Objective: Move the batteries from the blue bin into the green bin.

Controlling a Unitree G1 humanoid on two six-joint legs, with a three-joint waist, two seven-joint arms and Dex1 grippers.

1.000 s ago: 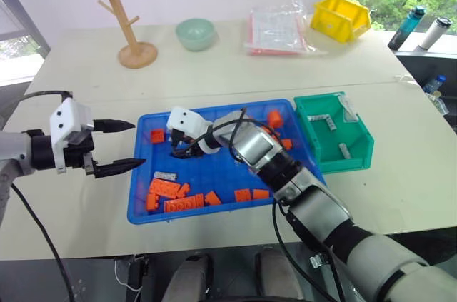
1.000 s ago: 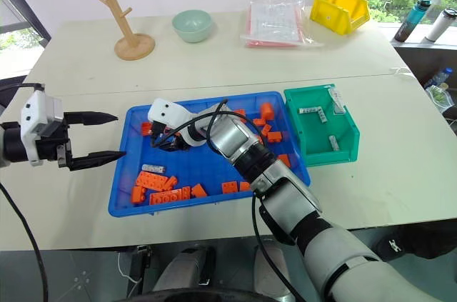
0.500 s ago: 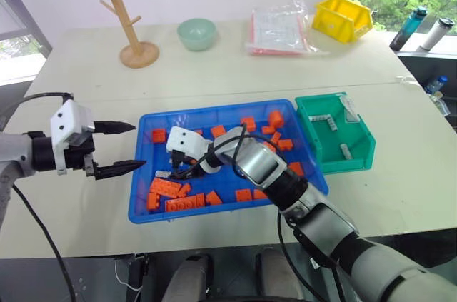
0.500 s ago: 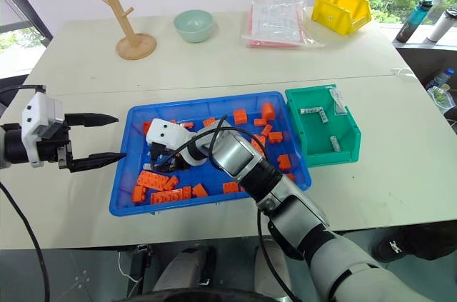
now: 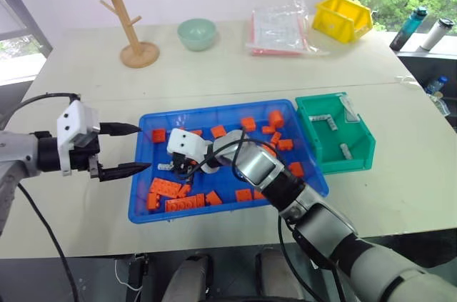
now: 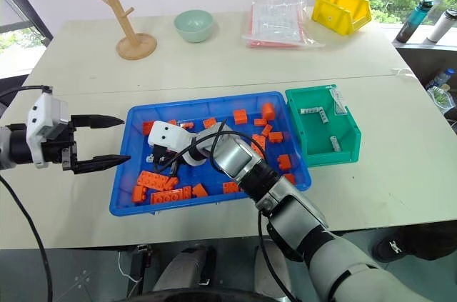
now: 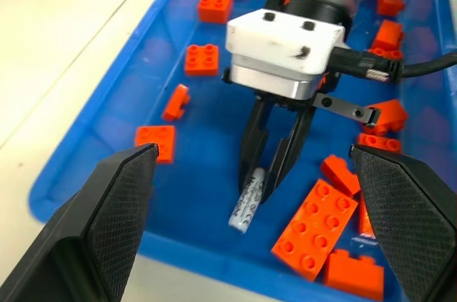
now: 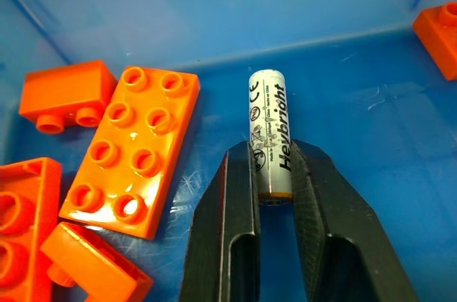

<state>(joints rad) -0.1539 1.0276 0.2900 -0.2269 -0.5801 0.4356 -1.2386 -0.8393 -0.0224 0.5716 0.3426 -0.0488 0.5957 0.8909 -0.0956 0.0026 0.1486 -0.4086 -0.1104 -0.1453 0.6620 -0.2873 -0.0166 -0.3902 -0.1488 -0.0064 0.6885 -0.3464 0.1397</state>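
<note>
The blue bin (image 5: 300, 146) sits near the front edge of the table (image 5: 214, 73), and the right gripper (image 8: 273, 173) is down inside it toward its left end, with a low blue wall just ahead of the fingertips and bare grid floor on the side away from the bricks. On its other side a long orange brick (image 8: 132, 148) lies just beside the fingers, with more orange bricks (image 5: 175, 197) crowded behind it toward the front rim. The battery (image 8: 269, 131) is a slim silver-white cylinder printed with black lettering, lying flat on the bin floor along the line of the fingers. The right gripper is clamped on it: both black fingers press against its sides at the near end, and the far end sticks out past the fingertips toward the wall. The left gripper (image 5: 136, 148) hangs over the table just outside the bin's left rim, its two fingers spread wide apart and gripping nothing, pointing in at the right gripper. The green bin (image 5: 360, 146) stands against the blue bin's right end, well away from the right gripper, with a few batteries (image 5: 321, 121) already lying in it.
</note>
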